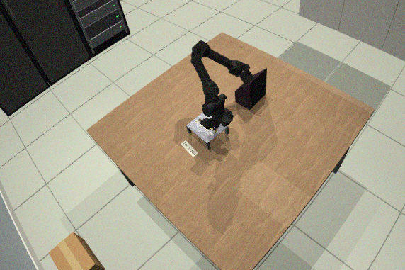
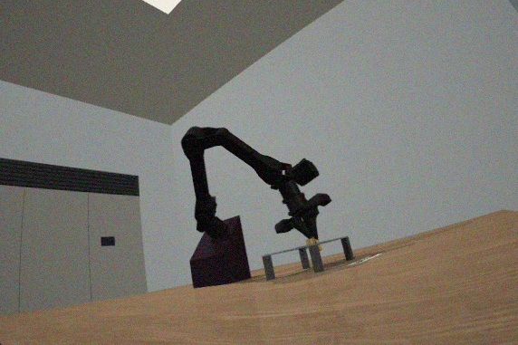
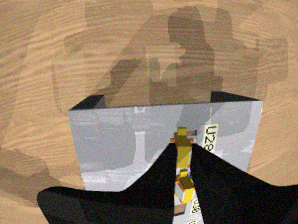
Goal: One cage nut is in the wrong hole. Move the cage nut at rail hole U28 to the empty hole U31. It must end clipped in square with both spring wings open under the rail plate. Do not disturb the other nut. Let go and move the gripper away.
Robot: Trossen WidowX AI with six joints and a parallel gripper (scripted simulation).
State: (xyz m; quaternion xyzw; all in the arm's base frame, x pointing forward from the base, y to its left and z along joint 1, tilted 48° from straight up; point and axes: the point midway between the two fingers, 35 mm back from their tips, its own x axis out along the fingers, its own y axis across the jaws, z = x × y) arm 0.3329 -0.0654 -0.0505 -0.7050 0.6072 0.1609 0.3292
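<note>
Two nuts (image 3: 184, 156), lengthwise along rail (image 3: 107, 145) (image 1: 206, 137) (image 2: 284, 251)

"U28" is printed on a white label (image 3: 210, 138) — stuck on the grey rail plate (image 3: 112, 145).

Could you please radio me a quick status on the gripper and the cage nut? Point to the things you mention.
Gripper (image 2: 313, 240) (image 3: 181, 148) shut on cage nut (image 3: 184, 154) near the U28 label (image 3: 210, 138); second nut (image 3: 185, 191) close beside the fingers; seating unclear from here.
</note>
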